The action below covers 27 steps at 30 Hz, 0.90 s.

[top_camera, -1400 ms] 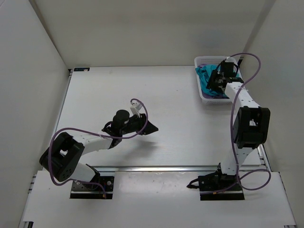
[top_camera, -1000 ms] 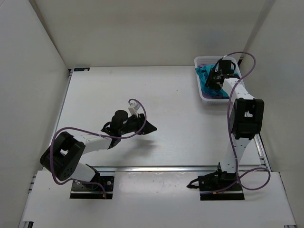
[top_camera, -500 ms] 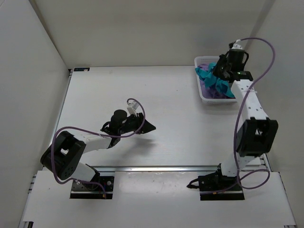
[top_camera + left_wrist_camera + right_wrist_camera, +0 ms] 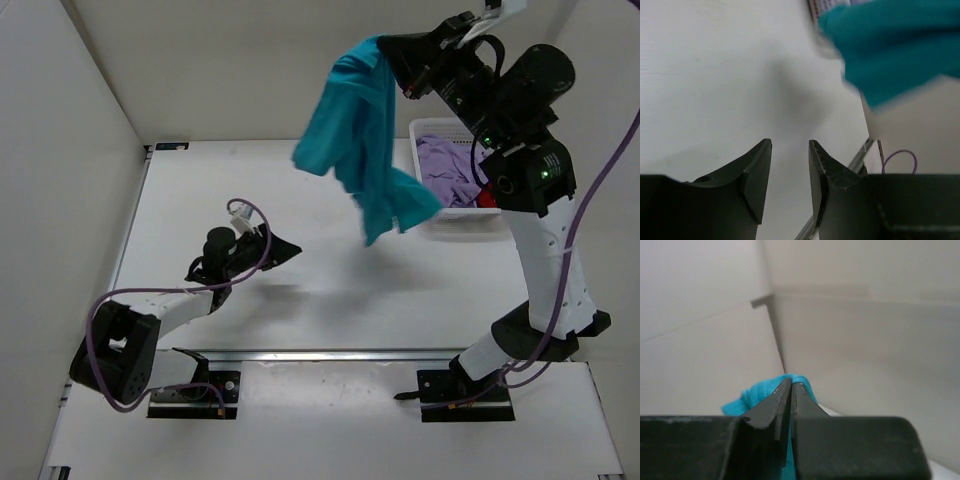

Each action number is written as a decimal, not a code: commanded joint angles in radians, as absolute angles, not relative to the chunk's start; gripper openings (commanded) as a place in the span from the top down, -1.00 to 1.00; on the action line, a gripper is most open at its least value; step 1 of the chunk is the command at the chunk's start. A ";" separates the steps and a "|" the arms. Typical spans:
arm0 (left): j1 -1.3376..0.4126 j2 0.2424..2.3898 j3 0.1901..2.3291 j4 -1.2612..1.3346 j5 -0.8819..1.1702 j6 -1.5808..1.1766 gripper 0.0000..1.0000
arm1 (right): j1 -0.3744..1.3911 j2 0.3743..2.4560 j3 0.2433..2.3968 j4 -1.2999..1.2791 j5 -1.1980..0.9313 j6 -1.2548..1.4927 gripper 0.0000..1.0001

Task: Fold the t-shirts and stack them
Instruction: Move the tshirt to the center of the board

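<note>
High above the table my right gripper (image 4: 392, 52) is shut on the teal t-shirt (image 4: 358, 140), which hangs down from it in loose folds. In the right wrist view the teal t-shirt (image 4: 760, 392) bunches behind the closed gripper (image 4: 791, 383). A lavender t-shirt (image 4: 446, 166) lies in the white basket (image 4: 455, 224), and a sliver of red (image 4: 487, 197) shows at its right edge. My left gripper (image 4: 290, 247) hovers low over the table's left half, open, nothing between its fingers (image 4: 758, 165). The teal t-shirt (image 4: 895, 45) appears blurred beyond them in the left wrist view.
The white basket stands at the table's far right, under the right arm. White walls close the table in on the left, back and right. Purple cables loop off both arms. A metal rail (image 4: 330, 353) runs along the near edge.
My right gripper closed on the teal t-shirt in the basket and lifted it high up and to the left. The left gripper drifted slightly left.
</note>
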<state>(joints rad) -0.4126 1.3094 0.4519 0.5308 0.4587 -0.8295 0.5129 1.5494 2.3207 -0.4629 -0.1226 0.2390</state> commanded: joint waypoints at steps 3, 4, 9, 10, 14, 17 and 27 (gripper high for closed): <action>-0.240 1.155 0.367 0.480 0.439 -0.864 0.04 | 0.514 1.499 2.245 -0.350 -0.216 0.245 1.00; -0.201 1.143 0.353 0.470 0.440 -0.856 0.04 | 0.456 1.471 2.196 -0.309 -0.276 0.289 1.00; -0.129 1.057 0.316 0.416 0.411 -0.839 0.02 | 0.247 1.460 1.826 -0.135 -0.514 0.509 1.00; -0.129 1.057 0.314 0.416 0.414 -0.838 0.02 | 0.233 1.477 1.771 -0.117 -0.528 0.517 1.00; -0.143 1.066 0.307 0.399 0.371 -0.836 0.02 | 0.226 1.604 1.727 -0.130 -0.502 0.491 1.00; -0.121 1.026 0.273 0.380 0.324 -0.845 0.04 | 0.203 1.785 1.854 -0.196 -0.523 0.463 1.00; -0.349 1.049 0.432 0.206 0.079 -0.668 -0.03 | 0.227 2.175 2.481 -0.641 -0.416 0.370 -0.05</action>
<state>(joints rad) -0.2523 1.0142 0.3138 0.2745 0.1993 -0.7700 0.2123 2.3005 2.4611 -0.5739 -0.4568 0.4160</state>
